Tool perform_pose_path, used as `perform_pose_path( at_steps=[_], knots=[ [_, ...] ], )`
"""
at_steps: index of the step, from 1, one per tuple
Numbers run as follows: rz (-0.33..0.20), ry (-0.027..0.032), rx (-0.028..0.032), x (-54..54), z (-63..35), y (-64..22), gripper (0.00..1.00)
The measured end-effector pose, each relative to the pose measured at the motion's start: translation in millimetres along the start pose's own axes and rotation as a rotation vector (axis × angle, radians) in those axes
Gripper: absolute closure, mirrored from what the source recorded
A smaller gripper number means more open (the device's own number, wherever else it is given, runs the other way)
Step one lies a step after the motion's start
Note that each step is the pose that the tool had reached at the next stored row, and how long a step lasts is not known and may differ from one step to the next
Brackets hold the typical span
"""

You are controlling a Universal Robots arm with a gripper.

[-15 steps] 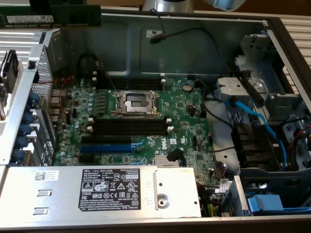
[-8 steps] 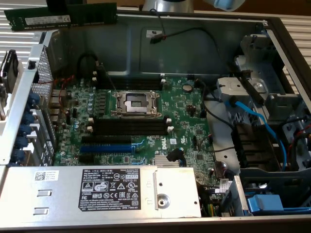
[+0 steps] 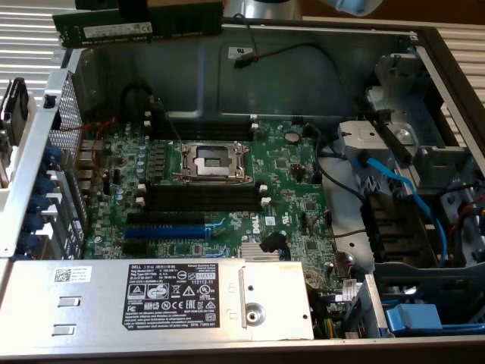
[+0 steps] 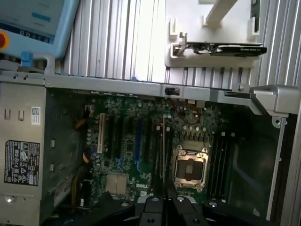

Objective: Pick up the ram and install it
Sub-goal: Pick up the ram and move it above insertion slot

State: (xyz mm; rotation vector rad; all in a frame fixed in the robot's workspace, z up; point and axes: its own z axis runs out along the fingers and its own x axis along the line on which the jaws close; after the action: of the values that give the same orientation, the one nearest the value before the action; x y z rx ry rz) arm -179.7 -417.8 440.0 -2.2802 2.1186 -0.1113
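Desk: Where was the ram (image 3: pixel 140 26)?
Photographer: In the claw (image 4: pixel 163 201), which was closed tight on its thin edge. It hung above the open computer case (image 3: pixel 318 72), beyond the CPU socket (image 3: pixel 214 161), toward the exterior view's left.
Desk: Which way did it run?
Photographer: Long axis near level, roughly parallel to the black slots (image 3: pixel 203 199) flanking the socket, with its label face toward the exterior camera.
Desk: And inside the case?
Photographer: The motherboard (image 3: pixel 292 189) lay around the socket. A blue slot (image 3: pixel 163 231) sat on the socket's near side, with a labelled power supply (image 3: pixel 151 299) nearer still.
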Motion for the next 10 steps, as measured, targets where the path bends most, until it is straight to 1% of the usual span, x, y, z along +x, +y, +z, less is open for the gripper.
perform_pose_path(
  at_steps=[4,6,10],
  knots=[
    [0.0,0.0065,-0.0005,-9.4,1.9,-14.5,0.88],
    [0.0,0.007,-0.0007,-11.4,3.1,-21.3,0.88],
    [0.008,0.0073,-0.0008,-12.6,4.7,-29.5,0.88]
  ],
)
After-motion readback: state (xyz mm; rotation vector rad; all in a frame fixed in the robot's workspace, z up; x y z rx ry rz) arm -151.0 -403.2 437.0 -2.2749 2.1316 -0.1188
